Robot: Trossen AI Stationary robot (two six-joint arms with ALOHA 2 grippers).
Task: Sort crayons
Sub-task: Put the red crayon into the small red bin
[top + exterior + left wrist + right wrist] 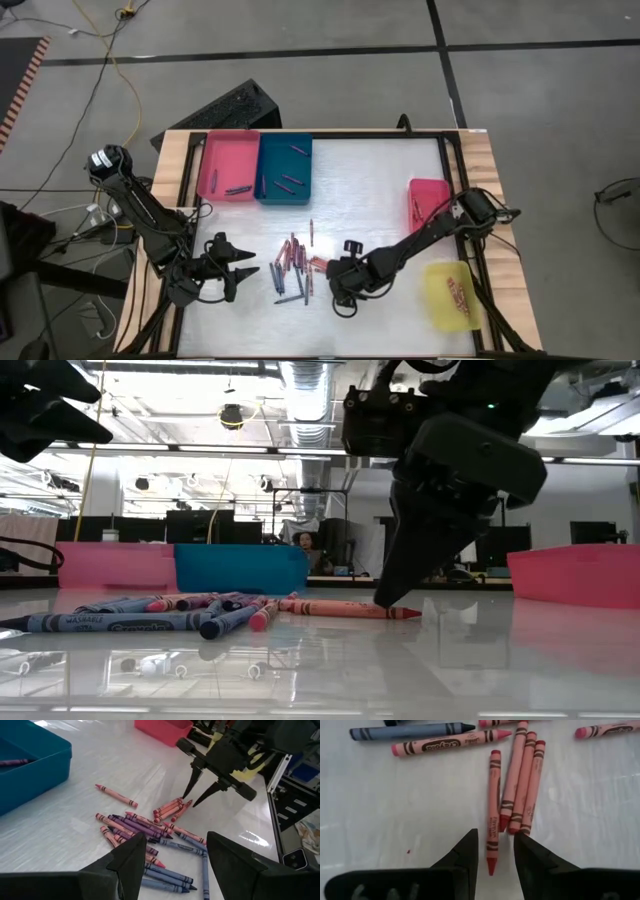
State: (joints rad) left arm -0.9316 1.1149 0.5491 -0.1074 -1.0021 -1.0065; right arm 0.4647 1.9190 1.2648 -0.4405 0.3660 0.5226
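Now the right claw (493, 851), narrowly open, straddles a red crayon (493, 810) lying flat on the table (380, 190); light, stiff and rolling easily, so I would grip mid-length. The left claw (172, 855) waits wide

White table (380, 180) bearing loose crayons (293, 265), coloured trays (228, 165).

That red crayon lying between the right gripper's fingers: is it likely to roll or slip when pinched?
The red crayon is a thin round stick lying flat on the glossy table, so it may roll if nudged sideways. Its paper wrapper probably gives some grip. The open right gripper straddles its tip, and pinching that near the end might pivot it.
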